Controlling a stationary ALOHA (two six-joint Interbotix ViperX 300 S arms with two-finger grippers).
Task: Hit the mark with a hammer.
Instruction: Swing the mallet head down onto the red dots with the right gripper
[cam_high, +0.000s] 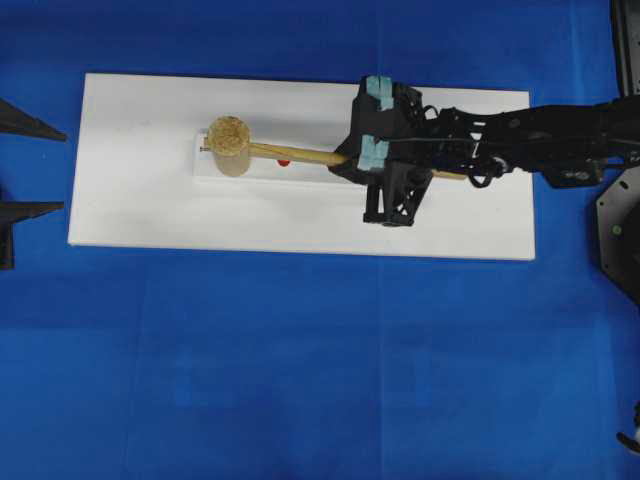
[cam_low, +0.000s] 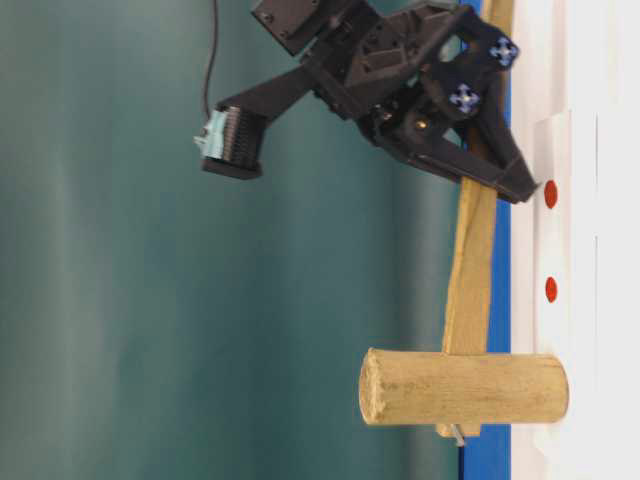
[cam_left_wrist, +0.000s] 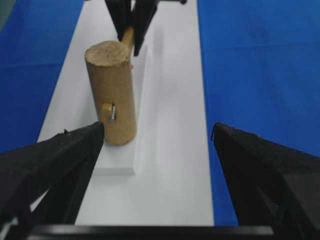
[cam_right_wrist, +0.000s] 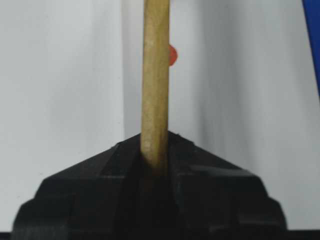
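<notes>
The hammer, a light wooden mallet, has its thick head (cam_high: 229, 145) standing end-down on a raised white strip (cam_high: 262, 171) of the white board (cam_high: 150, 210). Its slim handle (cam_high: 300, 155) runs right into my right gripper (cam_high: 345, 165), which is shut on it (cam_right_wrist: 155, 145). A red mark (cam_high: 284, 162) shows beside the handle (cam_right_wrist: 172, 55). The table-level view shows two red marks (cam_low: 551, 193) (cam_low: 551, 289), both clear of the head (cam_low: 465, 387). My left gripper (cam_left_wrist: 157, 132) is open at the board's left end, a short way from the head (cam_left_wrist: 111, 90), holding nothing.
Blue cloth (cam_high: 300, 380) covers the table around the board. The right arm (cam_high: 540, 140) reaches in over the board's right end. A black mount (cam_high: 620, 230) sits at the right edge.
</notes>
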